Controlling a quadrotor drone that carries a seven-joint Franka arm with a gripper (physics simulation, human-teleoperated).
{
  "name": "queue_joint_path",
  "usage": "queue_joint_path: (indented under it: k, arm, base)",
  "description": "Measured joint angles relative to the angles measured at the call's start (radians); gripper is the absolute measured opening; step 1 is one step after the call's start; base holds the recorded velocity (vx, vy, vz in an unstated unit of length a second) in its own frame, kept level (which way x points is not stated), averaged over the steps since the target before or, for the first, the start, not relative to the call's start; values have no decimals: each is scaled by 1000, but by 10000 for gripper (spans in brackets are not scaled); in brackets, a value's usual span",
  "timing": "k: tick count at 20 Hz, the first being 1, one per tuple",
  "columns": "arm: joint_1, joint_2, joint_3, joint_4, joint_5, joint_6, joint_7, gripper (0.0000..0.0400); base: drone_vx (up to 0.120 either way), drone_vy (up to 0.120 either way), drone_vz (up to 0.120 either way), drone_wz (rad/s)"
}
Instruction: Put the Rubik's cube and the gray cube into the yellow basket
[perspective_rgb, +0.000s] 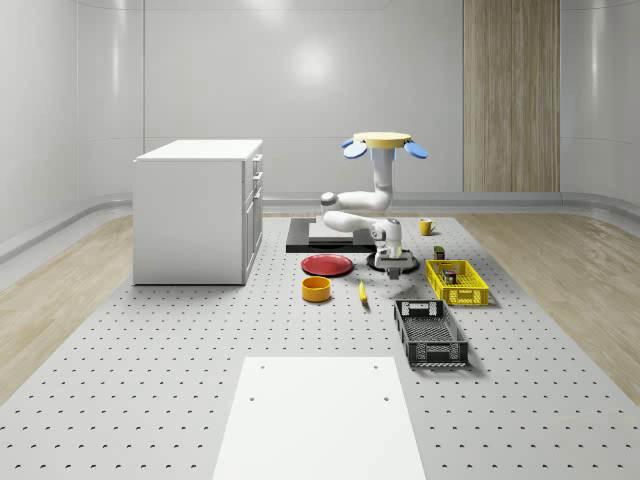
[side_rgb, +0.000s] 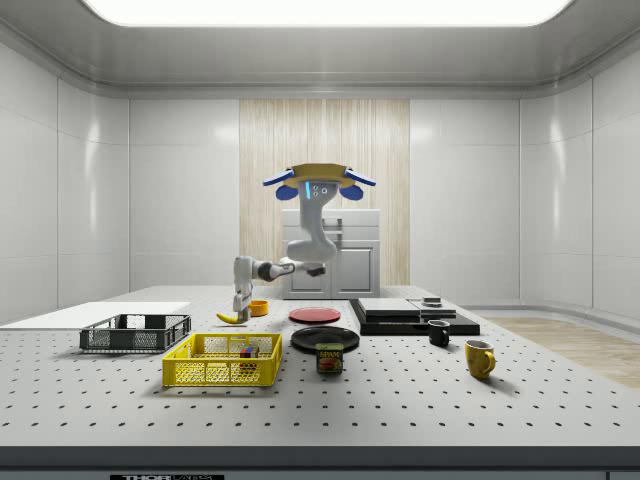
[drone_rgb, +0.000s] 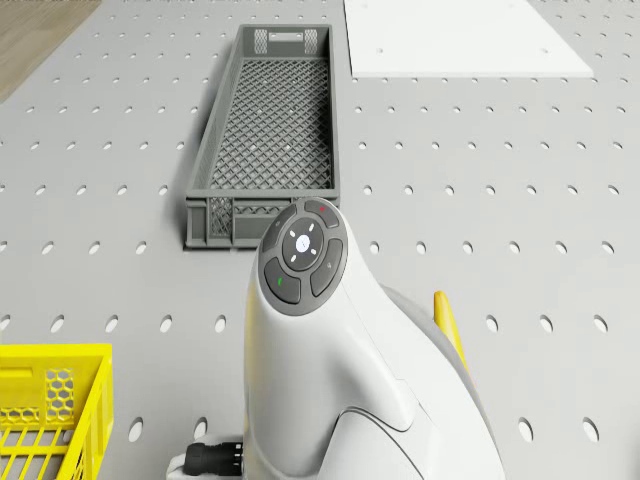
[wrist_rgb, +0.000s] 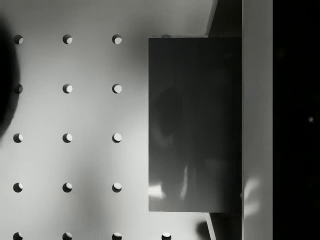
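The Rubik's cube (side_rgb: 247, 352) already lies inside the yellow basket (side_rgb: 222, 372), as the side view shows, so 1 of the 2 things looks done. No gray cube can be made out in the basket, and by my reading that half of the task is left.

In the wrist view a plain gray block (wrist_rgb: 195, 125) sits close under the camera, against the perforated desk (wrist_rgb: 65, 115). I take it for the gray cube. Whether it rests on the desk or hangs clear of it cannot be told from these pictures.

The drone (perspective_rgb: 380, 140) hovers well above the desk, behind the basket and near the black slab (perspective_rgb: 310, 236). Its arm (perspective_rgb: 352, 208) bends down and forward. The tool (perspective_rgb: 395, 264) hangs low over the desk, at the edge of the black plate (side_rgb: 325, 338). In the whole-scene view it lies just to the left of the basket's far end. The banana (perspective_rgb: 362, 291) lies near it on the desk, with the black crate (perspective_rgb: 430, 333) further forward.

I cannot tell how far open the tool is, nor whether it has hold of the block, touches it or only hovers above it.

If the block is the gray cube and is gripped, only a short carry across to the basket and a release would be left. If not, the pick itself is still to do.
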Motion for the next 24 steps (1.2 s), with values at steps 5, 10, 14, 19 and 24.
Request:
queue_joint_path:
  k: [5, 10, 14, 19, 24]
  arm:
    - [1, -5, 28, -8, 27, -7, 3, 250]
    - [0, -11, 38, -10, 39, -6, 5, 250]
    - [-2, -16, 41, -11, 44, -3, 6, 250]
    - [-3, -22, 43, -11, 48, 2, 8, 250]
    - [-5, -27, 44, -10, 50, 7, 9, 250]
  base:
    - [0, 0, 120, 0]
    - [0, 32, 56, 0]
    - [40, 120, 0, 0]
    - [56, 120, 0, 0]
    - [0, 120, 0, 0]
